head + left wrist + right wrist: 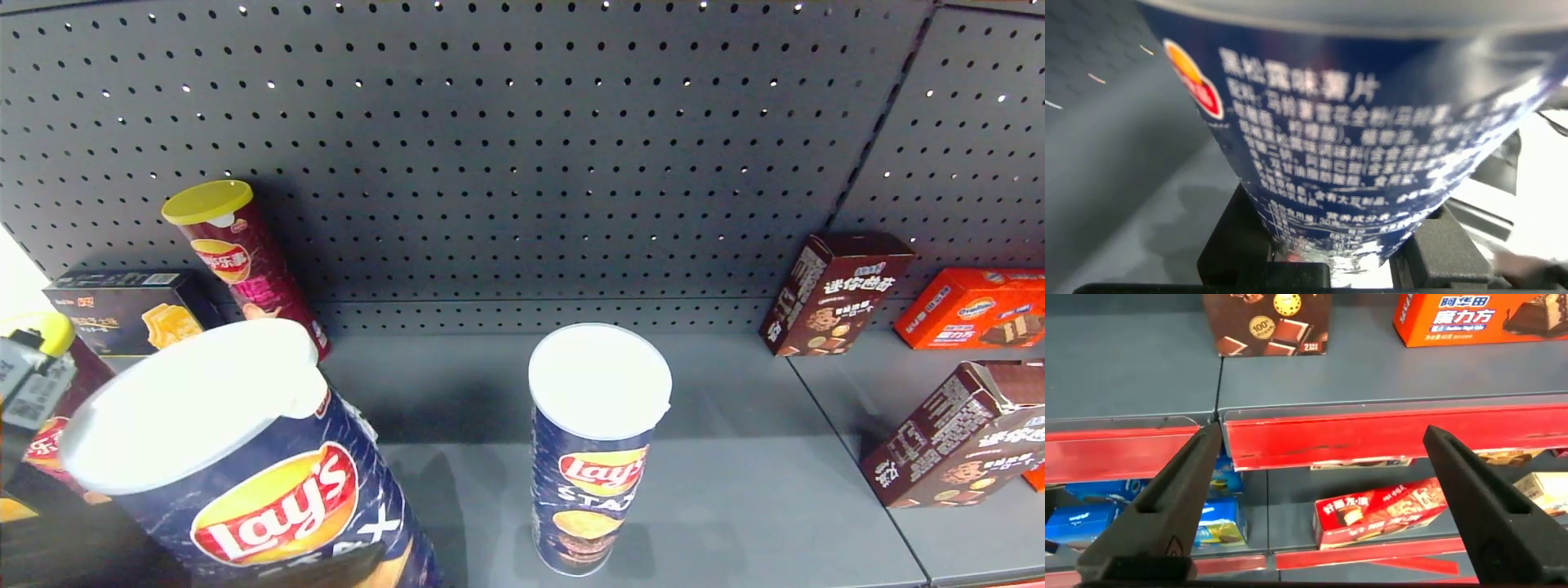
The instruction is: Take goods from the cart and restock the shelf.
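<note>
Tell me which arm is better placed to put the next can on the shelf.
Left. The left gripper is shut on a blue chip can above the shelf, beside the standing can. The right gripper is open, facing the red shelf edge.

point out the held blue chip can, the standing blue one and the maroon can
held blue chip can [269,498]: head view, on its front label
standing blue chip can [600,380]: head view, on its white lid
maroon can [237,273]: head view, on its side wall

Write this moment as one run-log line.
left gripper: shut on held can | right gripper: open, empty | second can: upright on shelf
</note>
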Controlling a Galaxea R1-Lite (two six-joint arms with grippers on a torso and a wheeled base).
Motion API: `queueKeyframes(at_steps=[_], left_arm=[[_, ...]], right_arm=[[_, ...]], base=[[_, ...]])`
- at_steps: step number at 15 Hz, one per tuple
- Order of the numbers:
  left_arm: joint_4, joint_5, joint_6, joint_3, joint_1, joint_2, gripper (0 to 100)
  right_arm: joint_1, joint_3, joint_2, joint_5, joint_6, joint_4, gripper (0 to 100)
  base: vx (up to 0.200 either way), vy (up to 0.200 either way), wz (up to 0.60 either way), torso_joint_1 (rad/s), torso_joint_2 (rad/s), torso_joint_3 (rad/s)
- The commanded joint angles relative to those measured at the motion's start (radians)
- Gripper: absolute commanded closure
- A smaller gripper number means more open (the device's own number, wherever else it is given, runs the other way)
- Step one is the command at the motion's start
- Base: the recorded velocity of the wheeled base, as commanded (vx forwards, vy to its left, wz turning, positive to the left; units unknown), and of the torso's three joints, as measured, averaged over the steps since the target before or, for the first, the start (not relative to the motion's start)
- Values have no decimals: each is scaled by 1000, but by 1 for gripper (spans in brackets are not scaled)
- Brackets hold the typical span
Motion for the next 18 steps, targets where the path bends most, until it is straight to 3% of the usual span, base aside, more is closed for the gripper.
queueKeyframes(at_steps=[1, 3, 4, 7, 8, 14, 16, 18], left_arm=[[25, 33, 31, -58, -2, 1, 100], [31, 39, 103, -94, 4, 22, 100], [31, 40, 118, -114, 19, 39, 100], [36, 21, 120, -228, 53, 119, 100], [36, -13, 120, -262, 67, 150, 100], [34, -58, 143, -346, 113, 317, 100], [36, -141, 187, -430, 191, 430, 100], [36, -160, 192, -501, 200, 490, 100]], right_arm=[[0, 0, 5, 0, 0, -1, 0], [-1, 0, 5, 0, 0, -1, 0], [0, 0, 5, 0, 0, -1, 0], [0, 0, 4, 0, 0, -1, 0], [0, 0, 4, 0, 0, -1, 0], [0, 0, 4, 0, 0, -1, 0], [0, 0, 5, 0, 0, -1, 0], [0, 0, 4, 0, 0, -1, 0]], base=[[0, 0, 0, 0, 0, 0], [0, 0, 0, 0, 0, 0], [0, 0, 0, 0, 0, 0], [0, 0, 0, 0, 0, 0], [0, 0, 0, 0, 0, 0], [0, 0, 0, 0, 0, 0], [0, 0, 0, 0, 0, 0], [0, 0, 0, 0, 0, 0]])
